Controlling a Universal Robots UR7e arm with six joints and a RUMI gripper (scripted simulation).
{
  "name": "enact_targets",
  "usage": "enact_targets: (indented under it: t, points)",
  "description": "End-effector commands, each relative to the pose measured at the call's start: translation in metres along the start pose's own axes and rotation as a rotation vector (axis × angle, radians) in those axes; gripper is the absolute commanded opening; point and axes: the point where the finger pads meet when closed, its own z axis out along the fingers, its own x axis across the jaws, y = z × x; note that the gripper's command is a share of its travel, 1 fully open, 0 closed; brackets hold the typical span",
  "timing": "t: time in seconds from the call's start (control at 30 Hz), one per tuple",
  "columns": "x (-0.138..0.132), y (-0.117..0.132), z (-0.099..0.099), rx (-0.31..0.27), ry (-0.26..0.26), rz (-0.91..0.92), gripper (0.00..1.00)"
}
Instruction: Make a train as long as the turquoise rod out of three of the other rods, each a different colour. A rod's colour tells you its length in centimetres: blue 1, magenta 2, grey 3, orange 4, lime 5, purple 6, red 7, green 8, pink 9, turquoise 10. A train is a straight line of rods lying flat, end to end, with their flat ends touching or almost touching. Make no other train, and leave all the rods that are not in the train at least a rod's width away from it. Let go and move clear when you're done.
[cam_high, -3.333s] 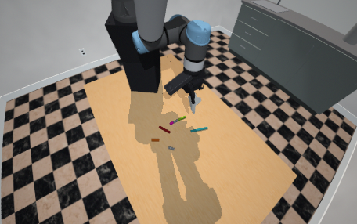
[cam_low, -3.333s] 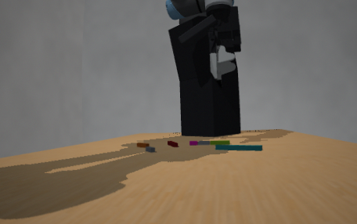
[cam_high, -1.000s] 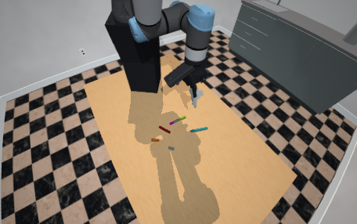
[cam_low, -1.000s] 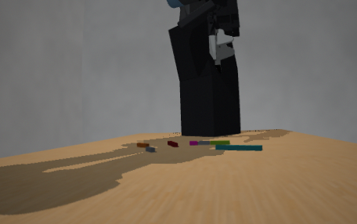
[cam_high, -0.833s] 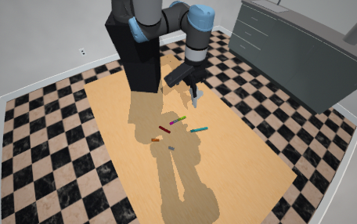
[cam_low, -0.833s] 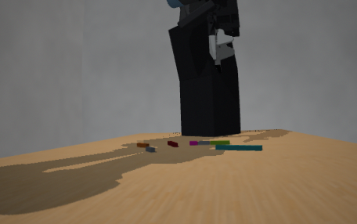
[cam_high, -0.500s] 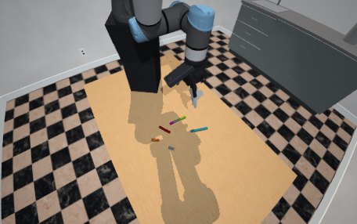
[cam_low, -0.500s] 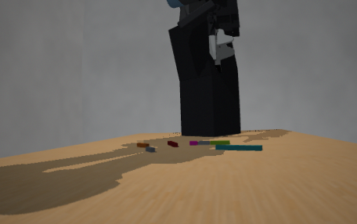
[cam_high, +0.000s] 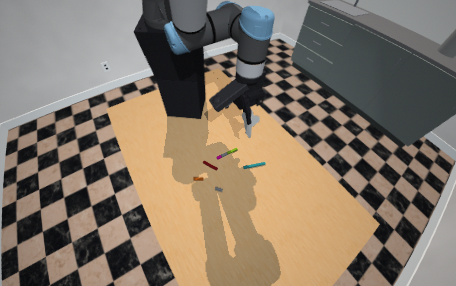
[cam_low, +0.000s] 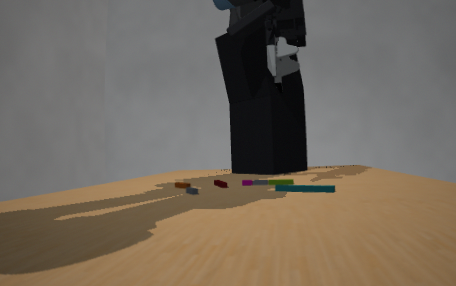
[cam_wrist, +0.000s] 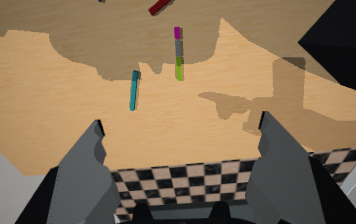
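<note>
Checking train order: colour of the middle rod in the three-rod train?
Grey; the wrist view shows it best.

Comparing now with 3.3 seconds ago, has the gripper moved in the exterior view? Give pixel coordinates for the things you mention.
Yes: the gripper (cam_high: 250, 134) (cam_low: 278, 77) (cam_wrist: 180, 116) has risen against the black pedestal (cam_low: 250, 140).
</note>
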Motion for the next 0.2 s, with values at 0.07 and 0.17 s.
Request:
enact_targets:
  t: [0.07, 0.17]
  points:
    - [-0.0003, 0.0000, -0.0003, 0.000, -0.001, 0.000, 1.00]
    - [-0.0003, 0.0000, -0.0003, 0.000, -0.001, 0.000, 1.00]
